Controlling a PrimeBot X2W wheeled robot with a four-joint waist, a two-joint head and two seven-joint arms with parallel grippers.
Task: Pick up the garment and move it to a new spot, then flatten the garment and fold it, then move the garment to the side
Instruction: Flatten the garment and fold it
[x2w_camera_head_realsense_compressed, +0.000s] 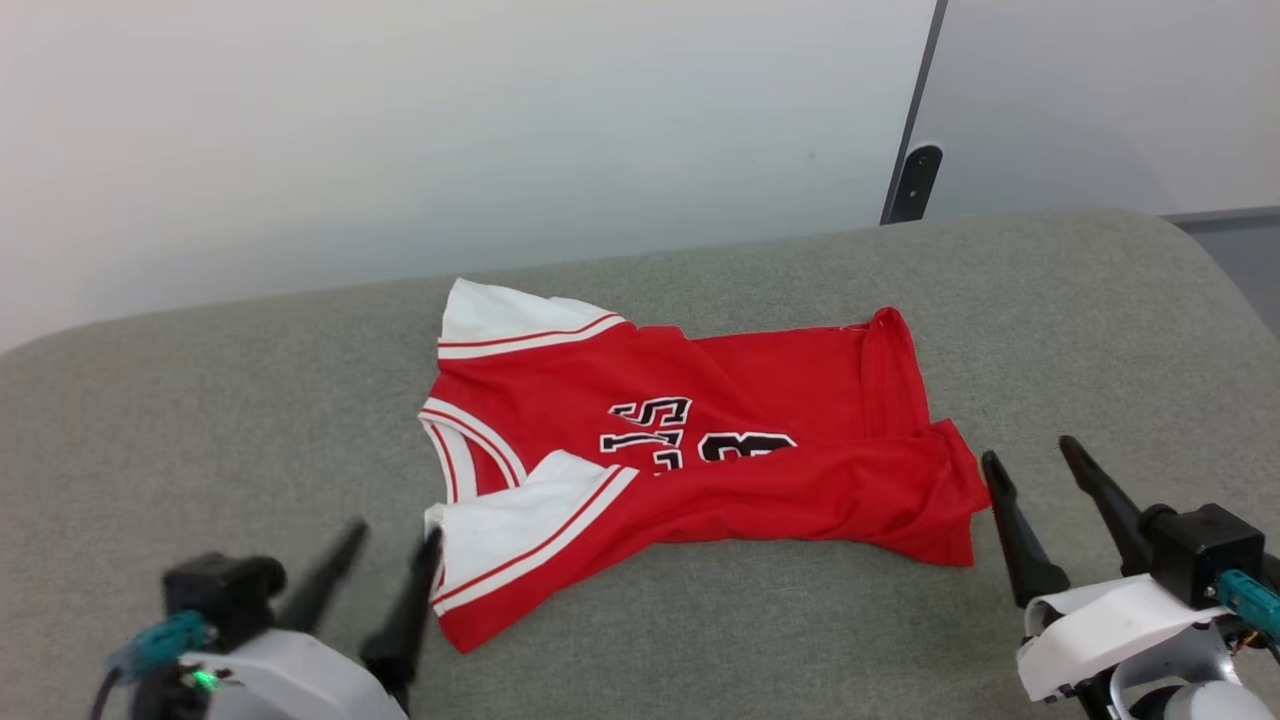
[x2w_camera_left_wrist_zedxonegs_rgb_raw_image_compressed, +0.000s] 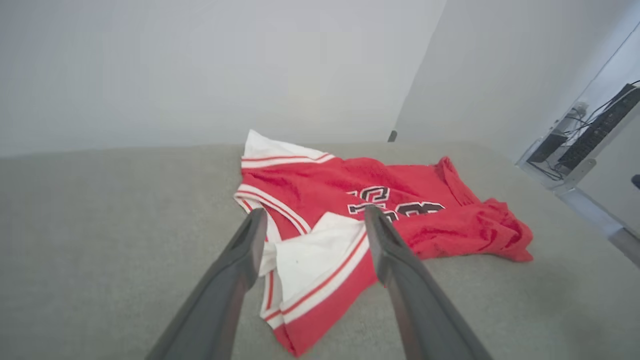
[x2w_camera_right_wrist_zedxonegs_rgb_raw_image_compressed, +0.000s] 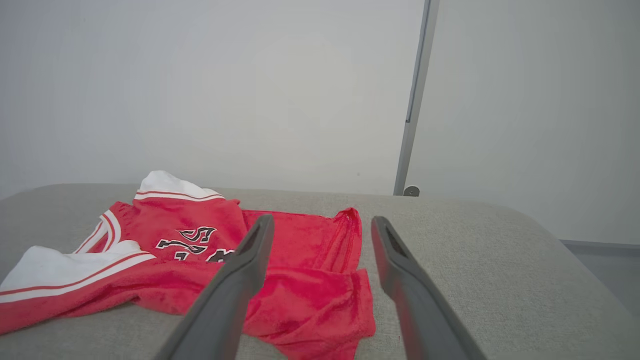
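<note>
Lying crumpled on the grey table (x2w_camera_head_realsense_compressed: 200, 400), the jersey (x2w_camera_head_realsense_compressed: 700, 450) sits between two open, empty pairs: left fingers (x2w_camera_head_realsense_compressed: 412, 600) at its near white sleeve, right fingers (x2w_camera_head_realsense_compressed: 1012, 525) just beside its hem. Its collar points left, its length running left to right.

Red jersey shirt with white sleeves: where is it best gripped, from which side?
Red jersey shirt: probably grip its near white sleeve with the left tool, its crumpled hem corner with the right tool, both from the near edge; these ends lie loose before the open tools.
</note>
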